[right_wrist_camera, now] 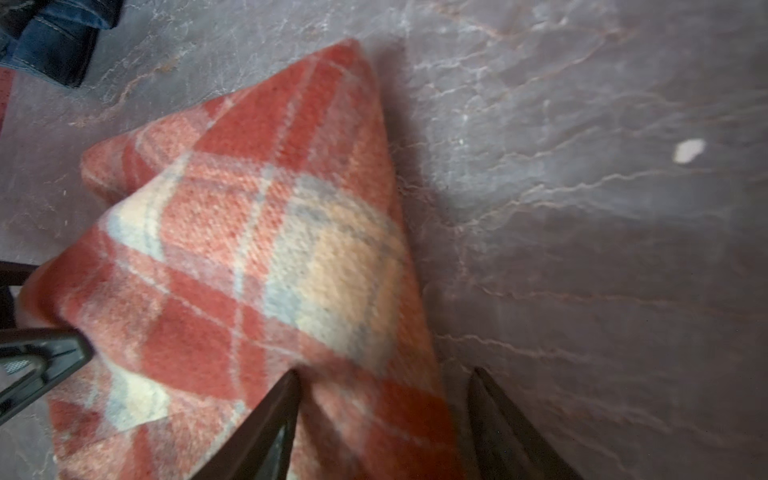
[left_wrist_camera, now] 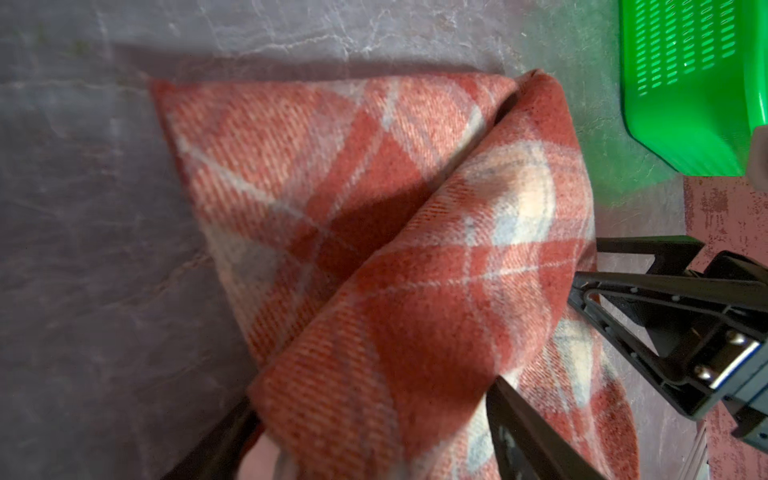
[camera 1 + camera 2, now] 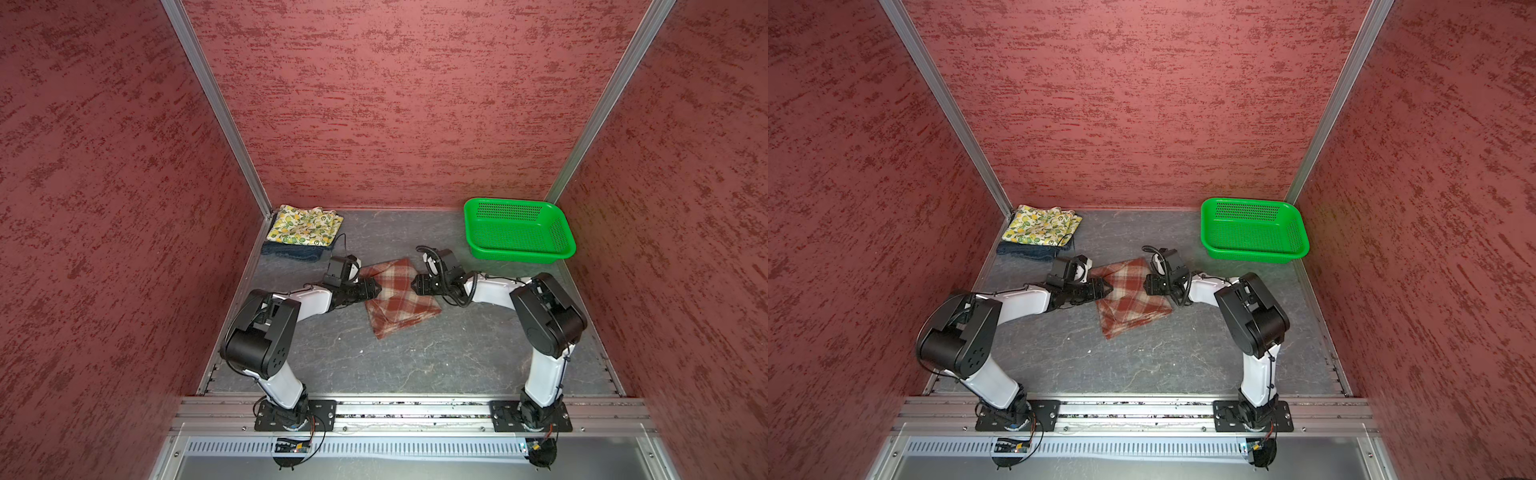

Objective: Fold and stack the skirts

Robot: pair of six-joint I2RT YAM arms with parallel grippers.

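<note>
A rust-red and cream plaid skirt [image 3: 399, 301] [image 3: 1130, 301] lies folded in the middle of the grey floor. My left gripper [image 3: 376, 287] [image 3: 1108, 286] is at its left edge and my right gripper [image 3: 414, 282] [image 3: 1147, 284] at its right edge, facing each other. In the left wrist view the open left gripper [image 2: 372, 392] has a raised fold of plaid [image 2: 374, 249] filling the space between its fingers. The right gripper [image 1: 386, 370] is open too, with the plaid edge [image 1: 270, 249] between its fingers and bare floor beside one. The lemon-print skirt [image 3: 303, 224] [image 3: 1040, 224] rests on the denim skirt [image 3: 291, 252] [image 3: 1025, 250] at the back left corner.
A green perforated basket [image 3: 519, 254] [image 3: 1254, 256] [image 2: 685, 104] stands at the back right against the wall. Red textured walls close in the left, right and back. A small white speck [image 1: 690, 150] lies on the floor in front of the plaid.
</note>
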